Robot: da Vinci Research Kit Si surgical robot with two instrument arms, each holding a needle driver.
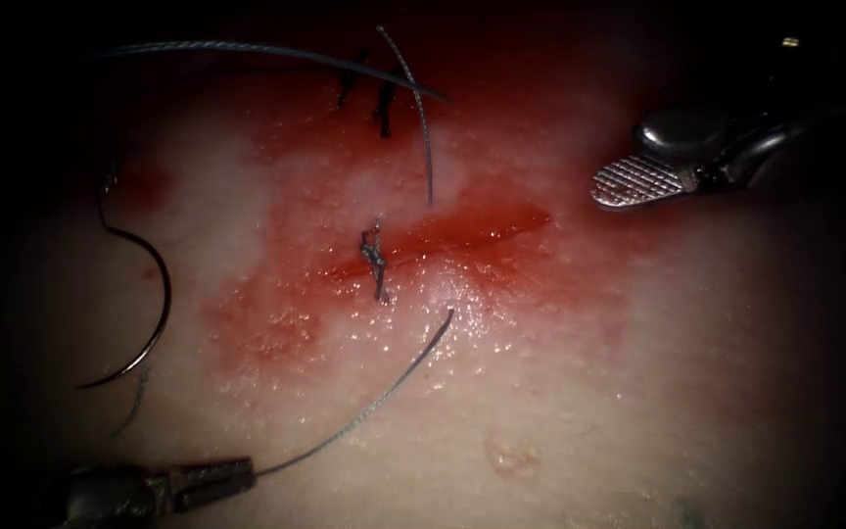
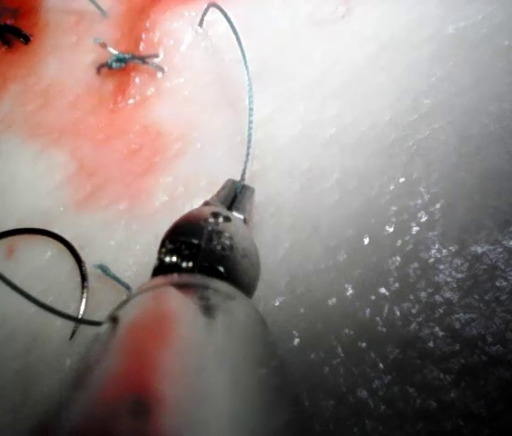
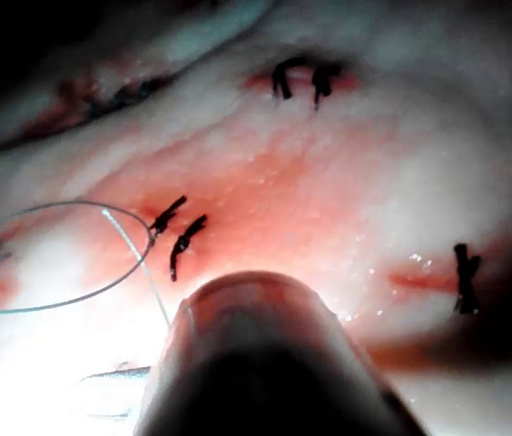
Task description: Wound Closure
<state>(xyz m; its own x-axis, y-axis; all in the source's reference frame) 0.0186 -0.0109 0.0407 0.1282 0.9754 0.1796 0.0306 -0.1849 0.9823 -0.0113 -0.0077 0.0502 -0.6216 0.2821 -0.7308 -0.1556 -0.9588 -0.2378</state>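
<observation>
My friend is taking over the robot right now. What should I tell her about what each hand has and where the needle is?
Left hand: shut on the thread that comes out of the skin below the cut.
Right hand: open, holding nothing, right of the cut.
Needle: lying free on the tissue, left of the cut, not in it.
Done: one knotted stitch across the cut's left end.
Left: the cut right of the stitch is still open.
</observation>
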